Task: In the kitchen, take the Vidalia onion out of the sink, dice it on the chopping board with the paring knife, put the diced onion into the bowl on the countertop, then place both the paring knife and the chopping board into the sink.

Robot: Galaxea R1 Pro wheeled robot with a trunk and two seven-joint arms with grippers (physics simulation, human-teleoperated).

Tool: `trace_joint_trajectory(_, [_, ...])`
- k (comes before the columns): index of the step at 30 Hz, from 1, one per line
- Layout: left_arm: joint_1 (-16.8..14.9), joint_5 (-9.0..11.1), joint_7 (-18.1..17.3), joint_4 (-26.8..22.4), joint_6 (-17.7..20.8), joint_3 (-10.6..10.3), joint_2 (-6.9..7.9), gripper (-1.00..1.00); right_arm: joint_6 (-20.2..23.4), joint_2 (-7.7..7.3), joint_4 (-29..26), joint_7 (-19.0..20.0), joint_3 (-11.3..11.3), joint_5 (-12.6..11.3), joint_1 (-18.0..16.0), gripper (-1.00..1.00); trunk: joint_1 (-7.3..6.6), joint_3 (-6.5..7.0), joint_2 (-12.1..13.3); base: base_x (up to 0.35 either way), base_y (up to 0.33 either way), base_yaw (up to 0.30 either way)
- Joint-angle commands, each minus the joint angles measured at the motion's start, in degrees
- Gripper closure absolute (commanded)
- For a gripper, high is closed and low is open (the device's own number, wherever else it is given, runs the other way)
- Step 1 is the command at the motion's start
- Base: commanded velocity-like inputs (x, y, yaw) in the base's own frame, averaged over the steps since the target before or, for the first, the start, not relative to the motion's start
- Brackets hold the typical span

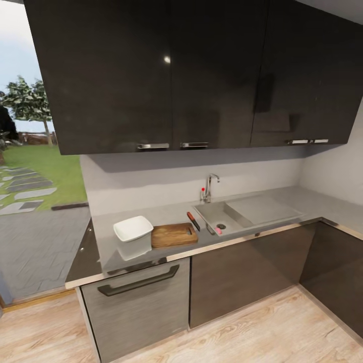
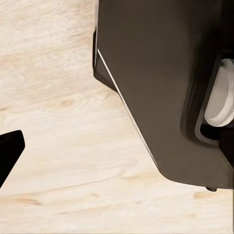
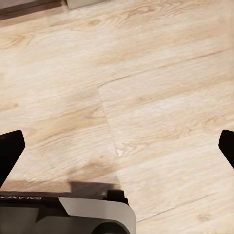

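right claw (image 3: 117,146): fingers spread wide, pointing down | left claw: unclear

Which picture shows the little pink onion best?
The head view: the Vidalia onion lies in the sink, near the drain, small but unhidden. Both wrist views look down at wooden floor instead.

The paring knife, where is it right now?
In the head view the paring knife lies on the countertop, between the chopping board and the sink basin.
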Motion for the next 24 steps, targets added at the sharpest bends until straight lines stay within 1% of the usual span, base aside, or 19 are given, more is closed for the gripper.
trace_joint_trajectory(1, [0.04,0.02,0.02,-0.41,-0.07,0.29,-0.11,-1.0,-0.17,-0.01,0.05,-0.07,-0.02,0.23,-0.04,-1.0,0.02,0.0,-0.01,0.118,-0.108,0.0])
trace_joint_trajectory(10, [0.07,0.17,0.15,-1.48,-0.07,0.29,-0.41,-1.0,-0.18,-0.09,0.05,-0.09,-0.1,0.23,-0.01,-1.0,0.02,0.0,-0.01,0.188,-0.2,0.0])
trace_joint_trajectory(15, [0.07,0.18,0.15,-1.54,-0.07,0.29,-0.44,-1.0,-0.18,-0.09,0.05,-0.1,-0.1,0.23,0.0,-1.0,0.02,0.0,-0.01,0.053,-0.218,0.022])
trace_joint_trajectory(17, [0.07,0.18,0.15,-1.6,-0.05,0.29,-0.45,-1.0,-0.18,-0.09,0.05,-0.11,-0.14,0.23,0.0,-1.0,0.02,0.0,-0.01,0.01,-0.216,0.152])
trace_joint_trajectory(24, [0.06,0.18,0.15,-1.68,-0.03,0.29,-0.5,-1.0,-0.18,-0.14,-0.02,-0.11,-0.19,0.25,-0.01,-1.0,0.02,0.0,-0.01,0.001,-0.242,0.264])
